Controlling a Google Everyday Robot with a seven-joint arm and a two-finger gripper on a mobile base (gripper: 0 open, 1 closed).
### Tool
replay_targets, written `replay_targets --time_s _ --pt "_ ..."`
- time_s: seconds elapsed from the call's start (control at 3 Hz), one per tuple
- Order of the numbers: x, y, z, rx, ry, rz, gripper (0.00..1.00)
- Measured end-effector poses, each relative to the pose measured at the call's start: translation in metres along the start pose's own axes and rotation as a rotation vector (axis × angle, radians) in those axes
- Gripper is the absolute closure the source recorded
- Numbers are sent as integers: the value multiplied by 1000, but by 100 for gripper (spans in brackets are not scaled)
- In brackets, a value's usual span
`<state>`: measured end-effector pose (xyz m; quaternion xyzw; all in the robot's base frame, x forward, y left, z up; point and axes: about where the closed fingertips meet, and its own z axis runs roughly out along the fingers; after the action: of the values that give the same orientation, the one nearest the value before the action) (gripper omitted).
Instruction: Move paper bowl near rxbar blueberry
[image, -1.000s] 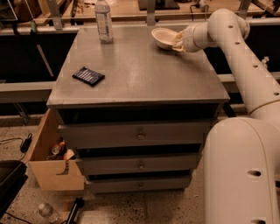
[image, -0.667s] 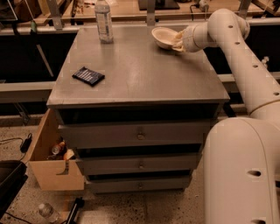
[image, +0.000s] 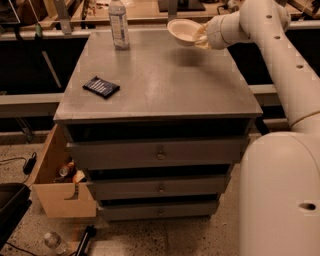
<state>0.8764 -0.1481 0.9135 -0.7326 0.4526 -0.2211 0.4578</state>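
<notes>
The paper bowl (image: 181, 30) has risen off the cabinet top (image: 165, 85) at far right; I'm holding its right rim, gripper (image: 201, 36) clamped. Water bottle (image: 118, 25) is standing far left, rxbar blueberry (image: 101, 87) lying near-left.

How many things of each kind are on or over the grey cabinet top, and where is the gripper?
Paper bowl: 1, held by the gripper over the far right of the cabinet top
Water bottle: 1, upright near the far edge
Rxbar blueberry: 1, flat on the left side
Total: 3
</notes>
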Motion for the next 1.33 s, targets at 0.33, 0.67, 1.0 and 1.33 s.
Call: replay_targets --time_s 0.33,0.67,1.0,1.33 --pt "-34 -14 -34 2 -45 -75 100" --pt "-79 -7 -71 4 -134 -131 100" --pt "-130 9 -92 4 -315 -189 100" --pt "-162 22 -101 -35 -487 -240 100"
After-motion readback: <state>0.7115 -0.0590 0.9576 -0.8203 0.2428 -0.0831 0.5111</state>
